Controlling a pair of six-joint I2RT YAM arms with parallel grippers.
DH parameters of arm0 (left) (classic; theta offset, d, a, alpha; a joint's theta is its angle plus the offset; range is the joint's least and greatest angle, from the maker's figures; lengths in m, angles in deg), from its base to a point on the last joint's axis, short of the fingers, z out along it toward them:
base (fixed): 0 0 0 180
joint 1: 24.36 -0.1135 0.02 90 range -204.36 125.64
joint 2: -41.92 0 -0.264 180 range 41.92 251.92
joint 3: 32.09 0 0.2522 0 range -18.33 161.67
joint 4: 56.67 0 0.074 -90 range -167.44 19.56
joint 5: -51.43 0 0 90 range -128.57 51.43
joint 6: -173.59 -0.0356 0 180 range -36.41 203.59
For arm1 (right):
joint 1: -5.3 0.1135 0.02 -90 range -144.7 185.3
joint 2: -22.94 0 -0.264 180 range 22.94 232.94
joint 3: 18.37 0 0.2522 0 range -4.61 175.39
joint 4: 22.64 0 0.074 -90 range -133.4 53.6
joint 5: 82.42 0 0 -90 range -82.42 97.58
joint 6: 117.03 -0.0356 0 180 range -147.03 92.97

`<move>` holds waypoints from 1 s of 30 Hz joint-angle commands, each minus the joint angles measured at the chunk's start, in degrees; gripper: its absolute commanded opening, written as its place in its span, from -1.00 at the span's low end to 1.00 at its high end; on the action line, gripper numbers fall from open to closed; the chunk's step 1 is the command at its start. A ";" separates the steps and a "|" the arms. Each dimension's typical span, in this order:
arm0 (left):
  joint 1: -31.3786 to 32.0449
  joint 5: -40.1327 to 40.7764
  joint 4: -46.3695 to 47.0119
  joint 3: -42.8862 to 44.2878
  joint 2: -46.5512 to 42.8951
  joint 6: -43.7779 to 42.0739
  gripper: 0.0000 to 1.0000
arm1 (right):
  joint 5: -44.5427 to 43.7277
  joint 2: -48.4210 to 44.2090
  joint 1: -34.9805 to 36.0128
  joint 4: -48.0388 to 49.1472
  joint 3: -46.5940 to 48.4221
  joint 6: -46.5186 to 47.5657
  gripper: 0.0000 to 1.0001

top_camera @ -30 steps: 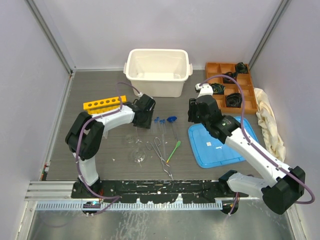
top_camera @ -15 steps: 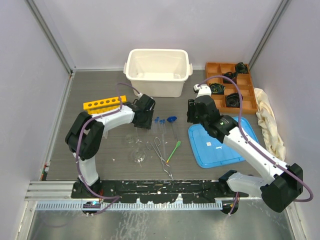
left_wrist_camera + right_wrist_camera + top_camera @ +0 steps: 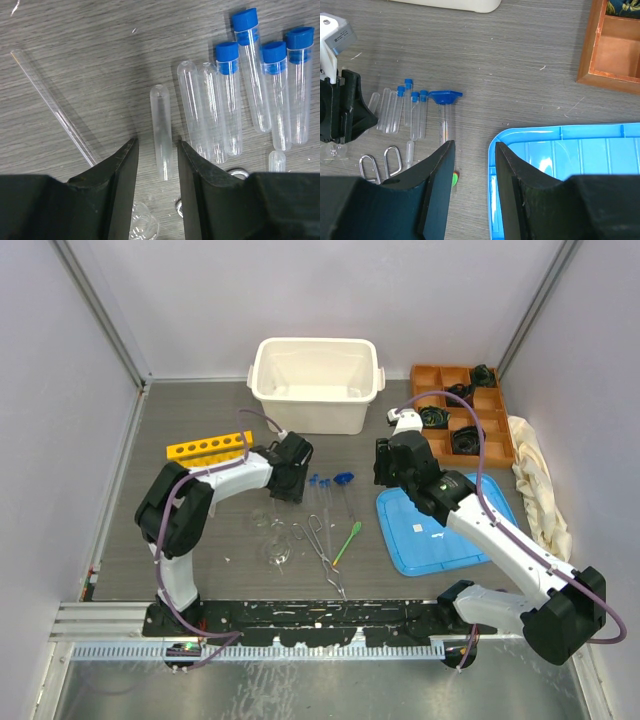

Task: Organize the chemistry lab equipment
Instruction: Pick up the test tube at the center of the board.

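Note:
My left gripper (image 3: 157,145) is open, low over the table, its jaws either side of an uncapped clear test tube (image 3: 161,131) without touching it. Several blue-capped test tubes (image 3: 250,65) lie just right of it, and a thin glass rod (image 3: 52,105) lies to the left. A clear flask (image 3: 142,225) shows under the jaws. My right gripper (image 3: 472,147) is open and empty, hovering between the lying blue-based cylinder (image 3: 445,97) and the blue lid (image 3: 560,160). In the top view I see the yellow rack (image 3: 208,447), metal tongs (image 3: 320,540), green spatula (image 3: 348,540) and flasks (image 3: 275,545).
A white bin (image 3: 316,383) stands at the back centre. An orange compartment tray (image 3: 462,425) with black objects sits at the back right. A cream cloth (image 3: 540,485) lies along the right wall. The blue lid (image 3: 445,530) lies under my right arm.
My left gripper has edged slightly right toward the test tubes. My right gripper has stayed in place. No object has moved.

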 commanded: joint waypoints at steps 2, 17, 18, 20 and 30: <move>0.53 -0.18 -1.41 0.40 -0.17 0.50 -0.28 | -0.42 -0.08 -0.34 2.88 -0.19 -0.62 -0.14; 0.78 0.03 -2.35 -3.49 -5.48 -1.22 -0.99 | 6.32 1.02 -0.34 3.88 0.59 -2.47 -0.13; 0.79 -0.03 -1.93 -4.20 -6.65 -1.84 -1.00 | 7.44 1.20 -0.34 3.91 0.87 -2.62 -0.13; 0.76 -0.36 -0.57 -6.14 -9.60 -3.35 -0.99 | 9.72 1.78 -0.33 3.92 1.52 -2.96 -0.13; 1.64 -4.04 7.31 -16.17 -32.94 -7.72 -0.99 | 26.31 5.30 -0.34 7.02 5.42 -5.92 -0.13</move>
